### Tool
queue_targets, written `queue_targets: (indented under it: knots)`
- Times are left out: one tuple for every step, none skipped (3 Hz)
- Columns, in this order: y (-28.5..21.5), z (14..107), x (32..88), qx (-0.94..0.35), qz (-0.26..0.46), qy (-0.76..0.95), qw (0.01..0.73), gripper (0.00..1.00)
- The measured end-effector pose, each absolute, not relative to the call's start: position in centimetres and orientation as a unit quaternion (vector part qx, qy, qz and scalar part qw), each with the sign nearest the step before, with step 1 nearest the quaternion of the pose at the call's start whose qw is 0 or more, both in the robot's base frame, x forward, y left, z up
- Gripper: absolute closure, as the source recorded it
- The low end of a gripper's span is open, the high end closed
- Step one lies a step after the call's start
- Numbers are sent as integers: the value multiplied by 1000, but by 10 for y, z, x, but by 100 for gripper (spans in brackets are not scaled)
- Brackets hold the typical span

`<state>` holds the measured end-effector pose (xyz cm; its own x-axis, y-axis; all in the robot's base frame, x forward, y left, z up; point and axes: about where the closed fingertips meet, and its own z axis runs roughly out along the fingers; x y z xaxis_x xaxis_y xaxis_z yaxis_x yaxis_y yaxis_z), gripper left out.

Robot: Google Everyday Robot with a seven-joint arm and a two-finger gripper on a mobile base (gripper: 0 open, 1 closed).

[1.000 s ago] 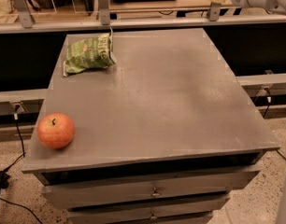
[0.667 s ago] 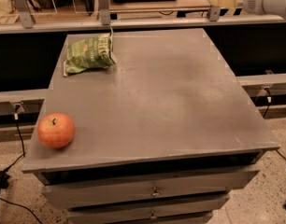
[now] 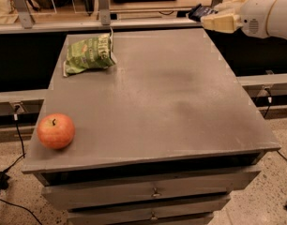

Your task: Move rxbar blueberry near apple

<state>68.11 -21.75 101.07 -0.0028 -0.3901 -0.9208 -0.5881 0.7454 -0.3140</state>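
Note:
The apple point(image 3: 56, 131) is red-orange with a short dark stem and sits at the front left corner of the grey table point(image 3: 171, 102). My gripper point(image 3: 208, 16) is up at the far right, above the table's back right corner. It is shut on the rxbar blueberry point(image 3: 199, 11), a small dark navy bar that sticks out to the left of the cream fingers point(image 3: 223, 22). The bar is held in the air, far from the apple.
A green chip bag point(image 3: 88, 54) lies at the back left of the table. Drawers point(image 3: 153, 191) sit under the tabletop. Metal rails and posts point(image 3: 103, 6) run behind the table. Cables point(image 3: 19, 139) hang at the left.
My gripper, with the bar in it, has moved toward the front and slightly down toward the table's back right corner. The apple and chip bag have not moved.

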Motion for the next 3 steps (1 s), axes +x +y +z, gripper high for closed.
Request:
queue_targets:
  knots:
    - [-215,1009,681,-350,84,703,613,100]
    - [-183,1004,661,-392,115,685,603,100]
    - [-112,996,604,-488,186,633,572,100]
